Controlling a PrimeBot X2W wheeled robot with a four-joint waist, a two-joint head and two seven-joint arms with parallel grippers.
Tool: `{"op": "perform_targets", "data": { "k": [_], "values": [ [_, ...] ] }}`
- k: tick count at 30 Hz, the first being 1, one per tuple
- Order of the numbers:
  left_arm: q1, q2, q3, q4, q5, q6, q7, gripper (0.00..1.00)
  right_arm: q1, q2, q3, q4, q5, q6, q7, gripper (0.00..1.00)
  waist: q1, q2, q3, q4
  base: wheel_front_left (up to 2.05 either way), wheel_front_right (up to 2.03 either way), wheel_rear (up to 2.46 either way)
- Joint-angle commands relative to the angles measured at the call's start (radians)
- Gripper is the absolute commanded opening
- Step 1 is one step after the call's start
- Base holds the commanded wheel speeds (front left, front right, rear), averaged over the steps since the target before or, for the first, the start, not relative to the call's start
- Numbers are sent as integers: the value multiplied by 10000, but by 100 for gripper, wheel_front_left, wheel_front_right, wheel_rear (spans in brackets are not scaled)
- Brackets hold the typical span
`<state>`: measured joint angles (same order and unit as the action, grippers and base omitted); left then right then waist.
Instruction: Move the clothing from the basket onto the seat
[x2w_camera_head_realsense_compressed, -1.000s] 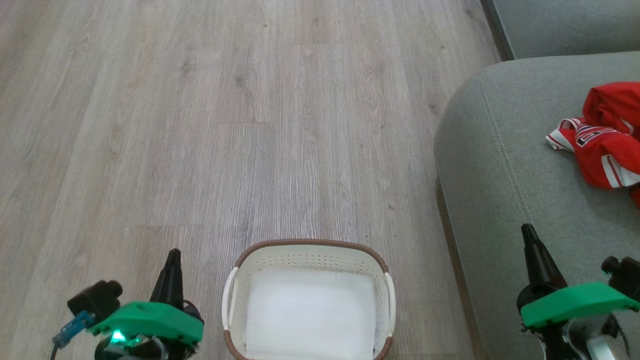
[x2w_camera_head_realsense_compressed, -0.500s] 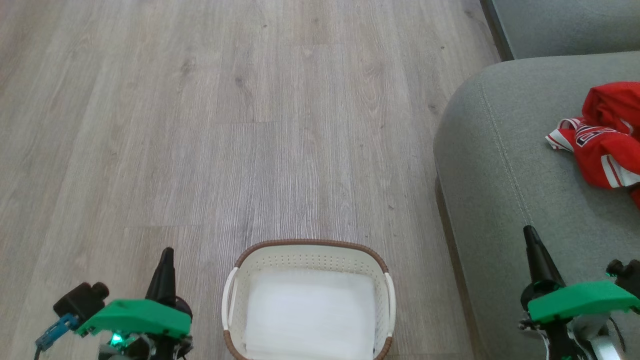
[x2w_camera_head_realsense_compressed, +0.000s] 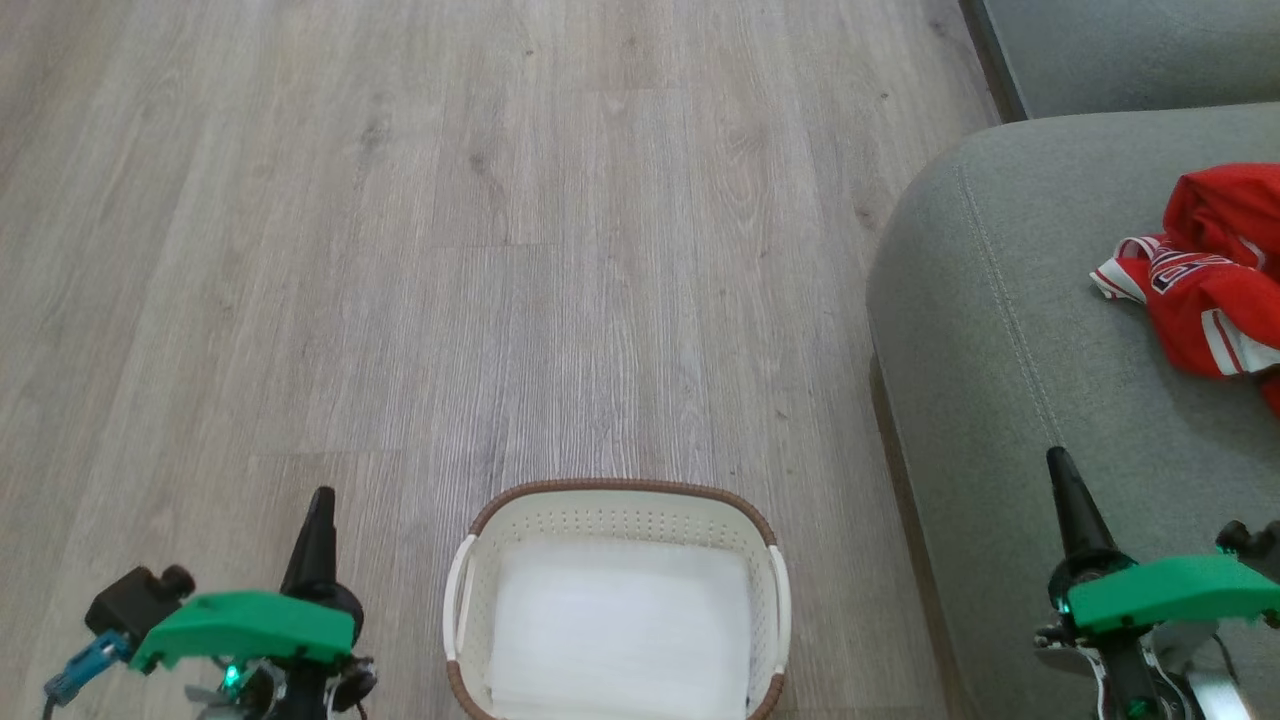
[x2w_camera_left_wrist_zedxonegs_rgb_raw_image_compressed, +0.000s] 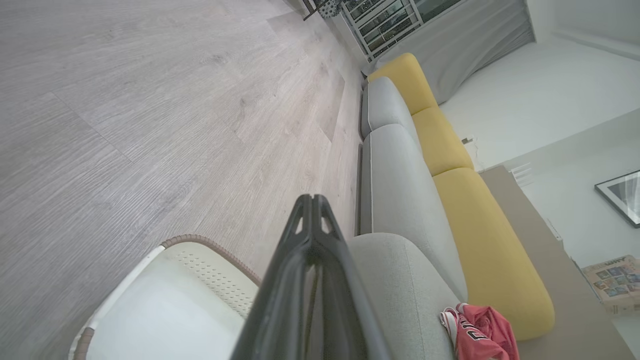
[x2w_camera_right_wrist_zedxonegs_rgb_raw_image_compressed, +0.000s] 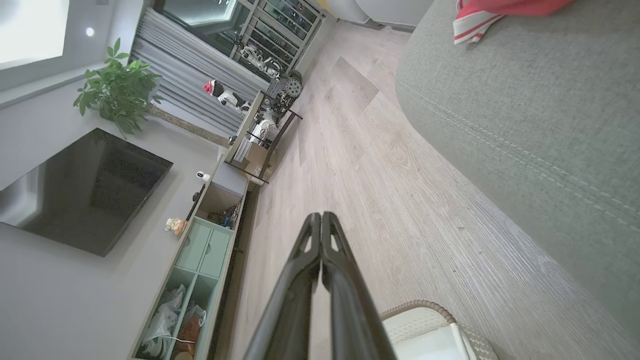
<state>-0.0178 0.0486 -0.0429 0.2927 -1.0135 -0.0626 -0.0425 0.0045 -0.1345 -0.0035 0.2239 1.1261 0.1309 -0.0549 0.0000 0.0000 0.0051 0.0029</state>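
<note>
Five principal items. One: the seat, a large grey-green upholstered cushion with a rounded corner and a stitched seam running just inside its edge; it takes up the right of the head view. Two: the clothing, bright red thin fabric with white stripes and black-and-white lettering trim. It lies crumpled in a heap on the seat's top, well inward from the seamed edge, and is partly cut off by the head view's right border. Three: the basket, oval, cream-white, with perforated walls, a brown rim and white handles on either side. It stands upright on the floor beside the seat's seamed edge, with a strip of floorboards between the two; its white bottom shows. Four: the left end effector, two long dark fingers clenched tip to tip with nothing between them, green housing behind. It hangs over the floor just left of the basket. Five: the right end effector, fingers likewise pressed together and empty, green housing behind. It is poised above the near part of the seat, close to the seam and well apart from the clothing. Sundries seen from the wrist views: yellow back cushions behind the seat, a dark television, a leafy plant, and a pale green cabinet with drawers.
</note>
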Motion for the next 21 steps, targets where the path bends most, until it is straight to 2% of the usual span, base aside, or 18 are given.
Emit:
{"op": "perform_targets", "data": {
  "k": [1,21],
  "values": [
    [-530,26,370,-378,-305,-83,106,0,-561,-45,-23,-278,274,-1,69,0,0,0,0,-1,0,0,0],
    [-678,22,847,-415,-2532,-319,683,0,-777,258,-385,-89,2125,-1,654,0,0,0,-8,-12,0,0,0]
  ]
}}
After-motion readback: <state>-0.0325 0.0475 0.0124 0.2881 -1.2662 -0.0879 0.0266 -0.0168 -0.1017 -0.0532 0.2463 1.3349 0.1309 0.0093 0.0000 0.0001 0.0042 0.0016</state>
